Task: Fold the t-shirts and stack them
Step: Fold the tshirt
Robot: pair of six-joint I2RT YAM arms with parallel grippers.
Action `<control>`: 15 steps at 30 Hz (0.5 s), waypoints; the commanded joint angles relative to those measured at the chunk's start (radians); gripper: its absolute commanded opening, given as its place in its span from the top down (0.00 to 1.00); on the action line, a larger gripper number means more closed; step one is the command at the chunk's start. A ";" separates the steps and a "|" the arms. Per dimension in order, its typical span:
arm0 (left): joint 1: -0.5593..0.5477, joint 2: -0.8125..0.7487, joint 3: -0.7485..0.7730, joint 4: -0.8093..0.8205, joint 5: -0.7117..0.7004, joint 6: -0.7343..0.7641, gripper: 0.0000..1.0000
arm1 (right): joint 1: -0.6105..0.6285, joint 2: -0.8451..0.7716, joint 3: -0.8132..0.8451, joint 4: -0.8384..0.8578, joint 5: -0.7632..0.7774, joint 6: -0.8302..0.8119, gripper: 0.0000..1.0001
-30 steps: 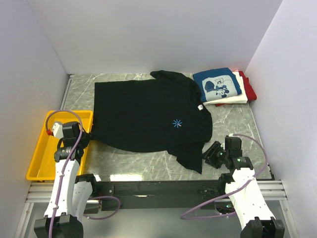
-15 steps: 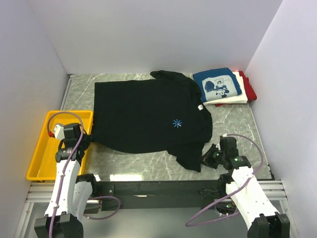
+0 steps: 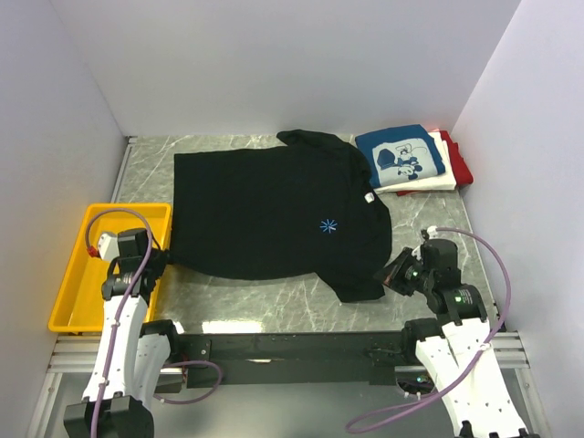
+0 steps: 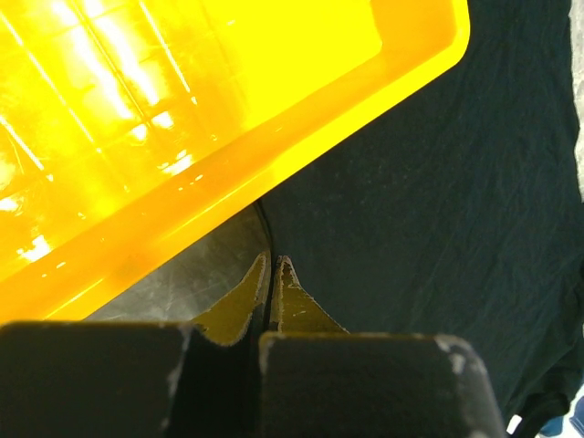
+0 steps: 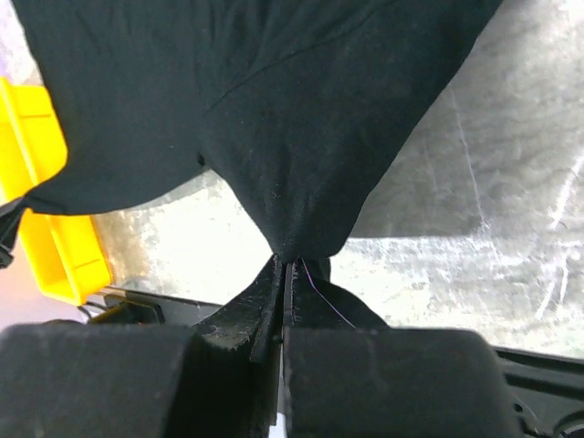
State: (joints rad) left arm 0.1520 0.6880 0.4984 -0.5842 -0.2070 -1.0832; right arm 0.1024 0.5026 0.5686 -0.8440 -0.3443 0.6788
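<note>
The large black t-shirt point(image 3: 265, 205) lies spread on the marble table, its blue starburst mark point(image 3: 326, 225) facing up. My right gripper point(image 3: 390, 273) is shut on the shirt's near right sleeve, and the cloth point(image 5: 274, 109) bunches into its closed tips point(image 5: 285, 260). My left gripper point(image 3: 163, 258) is shut at the shirt's near left corner by the tray. In the left wrist view the hem point(image 4: 438, 182) runs into the closed tips point(image 4: 274, 261). A folded stack sits at the back right: blue t-shirt point(image 3: 400, 156) on top, white t-shirt point(image 3: 440, 179) and red t-shirt point(image 3: 459, 164) under it.
A yellow plastic tray point(image 3: 64, 292) stands at the near left, right beside the left gripper, and shows in the left wrist view point(image 4: 182, 91). White walls close in the table on the left, back and right. The table's dark front rail point(image 3: 292, 345) runs along the near edge.
My right gripper moved in to the near right sleeve, shut on it and lifted it. The left arm has hardly moved.
</note>
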 commanded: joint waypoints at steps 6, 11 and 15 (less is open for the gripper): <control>0.003 0.033 0.003 0.096 0.037 0.017 1.00 | 0.007 0.118 0.054 0.109 -0.001 -0.022 1.00; -0.035 0.162 0.054 0.152 0.035 0.009 1.00 | 0.010 0.287 0.125 0.243 0.005 -0.007 1.00; -0.104 0.267 0.110 0.172 -0.031 -0.015 1.00 | 0.017 0.436 0.209 0.341 0.016 -0.001 1.00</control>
State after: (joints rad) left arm 0.0883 0.9134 0.5343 -0.4797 -0.1909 -1.0866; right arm 0.1097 0.8707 0.6903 -0.6548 -0.3408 0.6758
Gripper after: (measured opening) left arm 0.013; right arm 0.010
